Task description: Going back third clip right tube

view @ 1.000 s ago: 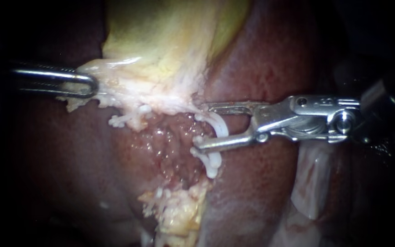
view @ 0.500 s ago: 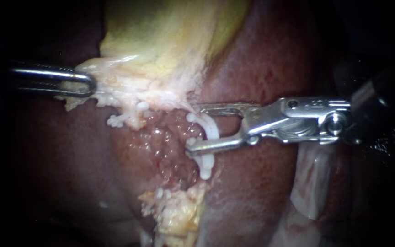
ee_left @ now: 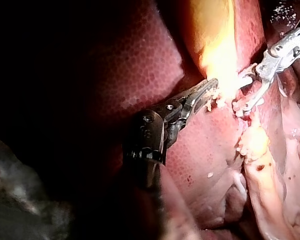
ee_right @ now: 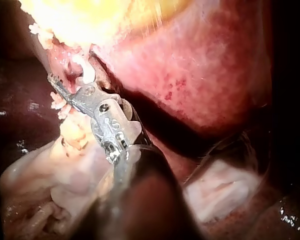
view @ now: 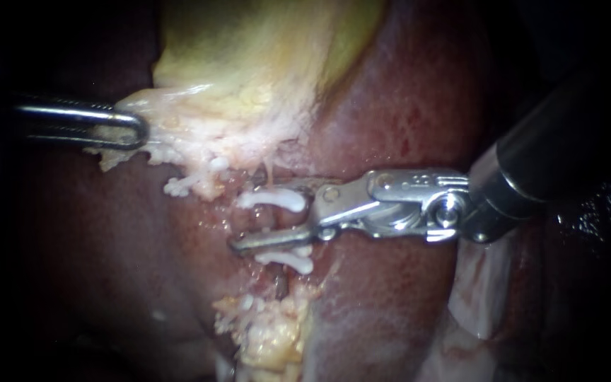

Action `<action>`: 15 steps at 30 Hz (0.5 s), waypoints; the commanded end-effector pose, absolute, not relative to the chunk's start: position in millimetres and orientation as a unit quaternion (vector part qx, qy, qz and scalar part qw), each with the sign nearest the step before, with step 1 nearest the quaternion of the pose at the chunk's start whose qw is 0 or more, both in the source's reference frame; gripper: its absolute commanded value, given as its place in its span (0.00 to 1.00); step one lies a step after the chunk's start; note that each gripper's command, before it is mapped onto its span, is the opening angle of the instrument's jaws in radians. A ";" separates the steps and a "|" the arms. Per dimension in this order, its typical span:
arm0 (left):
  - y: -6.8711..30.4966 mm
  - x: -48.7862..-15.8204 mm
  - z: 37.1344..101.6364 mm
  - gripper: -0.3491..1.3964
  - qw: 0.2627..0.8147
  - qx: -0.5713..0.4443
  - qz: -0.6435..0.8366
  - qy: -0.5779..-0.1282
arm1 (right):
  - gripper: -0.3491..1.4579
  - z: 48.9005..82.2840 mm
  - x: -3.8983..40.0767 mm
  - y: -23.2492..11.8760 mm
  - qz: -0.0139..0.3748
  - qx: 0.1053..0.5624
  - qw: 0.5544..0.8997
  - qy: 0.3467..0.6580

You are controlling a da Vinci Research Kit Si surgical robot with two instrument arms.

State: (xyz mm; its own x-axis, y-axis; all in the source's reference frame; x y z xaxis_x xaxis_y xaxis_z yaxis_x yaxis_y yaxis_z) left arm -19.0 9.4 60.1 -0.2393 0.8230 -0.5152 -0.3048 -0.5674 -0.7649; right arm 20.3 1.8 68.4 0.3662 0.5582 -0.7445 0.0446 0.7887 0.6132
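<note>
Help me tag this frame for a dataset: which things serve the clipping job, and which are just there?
Job: right instrument, jaws open and empty around a closed white clip; left instrument, gripping the gallbladder.
Just there: liver; pale tissue lump below the clip.

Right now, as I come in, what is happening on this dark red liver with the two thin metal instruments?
The left instrument, a slim steel shaft with small jaws, grips the pale frayed tissue at the edge of the yellow gallbladder. The right instrument, with a jointed steel tip, has its parted, empty jaws around a closed white plastic clip, over the raw pit in the dark red liver. A second white clip lies just under its lower jaw. The tube itself is hidden.
</note>
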 end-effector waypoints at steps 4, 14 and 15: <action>9.4 -19.0 60.2 0.00 0.381 -0.485 0.741 -0.267 | 0.47 69.0 20.4 2.2 0.165 0.279 0.778 0.538; 9.4 -19.1 60.2 0.00 0.381 -0.485 0.741 -0.267 | 0.47 71.4 19.3 4.8 0.189 0.274 0.778 0.532; 9.4 -19.1 60.2 0.00 0.381 -0.485 0.741 -0.267 | 0.47 71.5 19.2 5.0 0.192 0.275 0.778 0.532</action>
